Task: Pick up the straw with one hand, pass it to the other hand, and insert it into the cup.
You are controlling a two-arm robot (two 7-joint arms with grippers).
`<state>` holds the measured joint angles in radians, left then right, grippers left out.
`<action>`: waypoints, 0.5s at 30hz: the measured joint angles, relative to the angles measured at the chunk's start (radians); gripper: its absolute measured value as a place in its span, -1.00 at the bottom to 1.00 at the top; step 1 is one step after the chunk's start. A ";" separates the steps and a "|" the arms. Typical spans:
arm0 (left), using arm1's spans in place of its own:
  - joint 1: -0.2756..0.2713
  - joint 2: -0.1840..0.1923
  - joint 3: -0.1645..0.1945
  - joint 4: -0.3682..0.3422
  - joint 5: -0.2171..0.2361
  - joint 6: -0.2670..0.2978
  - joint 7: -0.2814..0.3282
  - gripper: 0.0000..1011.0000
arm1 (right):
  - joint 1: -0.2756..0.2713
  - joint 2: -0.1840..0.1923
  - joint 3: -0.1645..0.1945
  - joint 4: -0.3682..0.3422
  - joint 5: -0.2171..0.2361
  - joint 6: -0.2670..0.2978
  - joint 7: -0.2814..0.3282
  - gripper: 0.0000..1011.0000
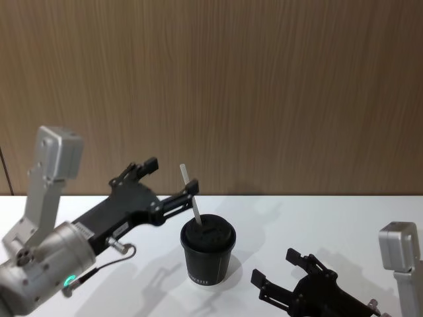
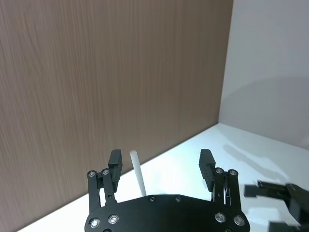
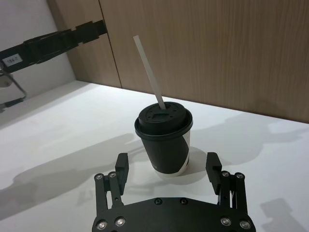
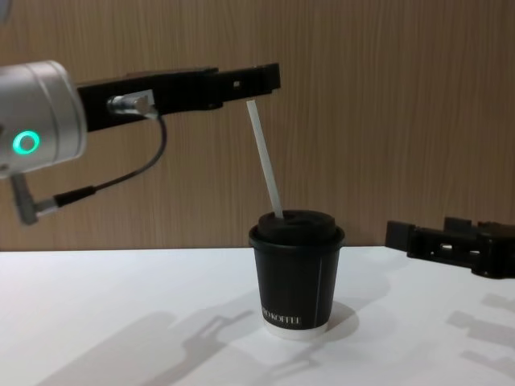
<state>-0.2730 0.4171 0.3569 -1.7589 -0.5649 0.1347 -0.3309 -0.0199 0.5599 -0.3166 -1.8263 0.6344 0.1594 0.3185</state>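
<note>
Straw (image 4: 266, 161) stands tilted in cup (image 4: 295, 273), top between spread fingers of left gripper (image 2: 161, 163); right gripper (image 3: 167, 166) spread, near cup.

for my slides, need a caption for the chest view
Straw leaning in the lidded cup, the open left gripper at its tip.

This looks like a robot test or demonstration bench, not a home or kitchen. A plain white table (image 1: 344, 224) fills the lower part of the head view, bare and matte. Behind it a wood-grain panelled wall (image 1: 264, 86) covers the whole upper frame. At the upper right of the left wrist view, that panelling meets a plain pale wall (image 2: 270, 63).
</note>
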 joint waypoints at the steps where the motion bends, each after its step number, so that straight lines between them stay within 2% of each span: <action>1: 0.015 0.011 -0.005 -0.017 -0.004 0.005 0.001 0.98 | 0.000 0.000 -0.001 -0.001 -0.002 0.000 0.000 0.98; 15: 0.146 0.091 -0.030 -0.123 -0.034 0.033 0.011 0.98 | 0.001 -0.004 -0.003 -0.004 -0.014 0.000 0.000 0.98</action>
<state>-0.1271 0.5086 0.3265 -1.8821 -0.5988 0.1679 -0.3203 -0.0188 0.5563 -0.3198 -1.8305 0.6200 0.1593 0.3188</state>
